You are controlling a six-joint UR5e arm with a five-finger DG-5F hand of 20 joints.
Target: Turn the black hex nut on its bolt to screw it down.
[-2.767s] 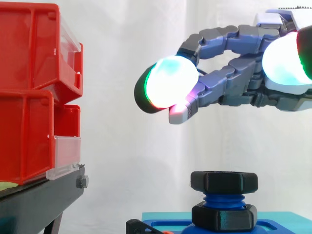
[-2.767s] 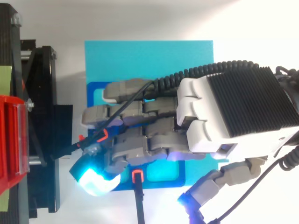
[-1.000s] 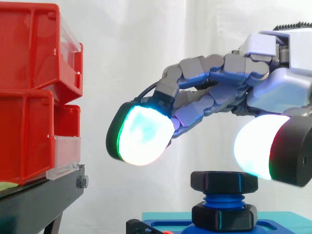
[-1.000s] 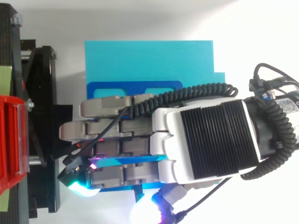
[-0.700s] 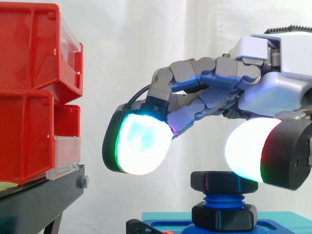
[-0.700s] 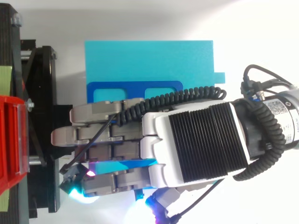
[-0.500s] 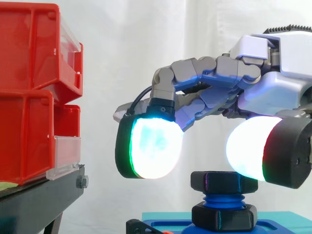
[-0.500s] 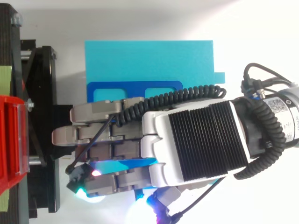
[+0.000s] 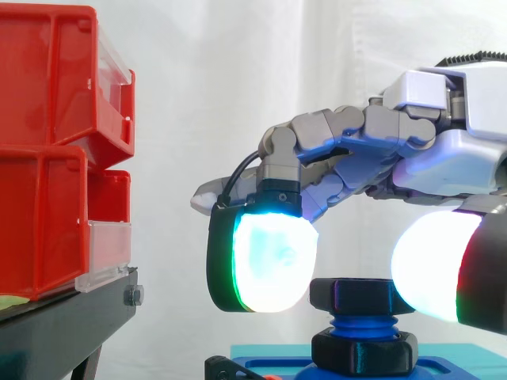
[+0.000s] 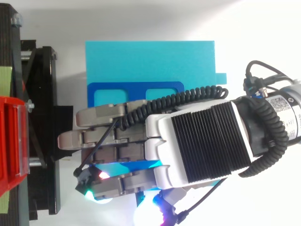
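- Red bins sit stacked on a black stand at the left, before a white curtain, well apart from the bolt.
- A cyan plate carries a dark blue fixture; from above, the hand lies over much of it.
- The black hex nut sits atop the upright blue bolt, above a lower black nut.
- The hand arches over the hex nut from the right; whether it grips the nut cannot be told.

The red bins (stacked on a black stand) wall one side, well apart from the black hex nut.
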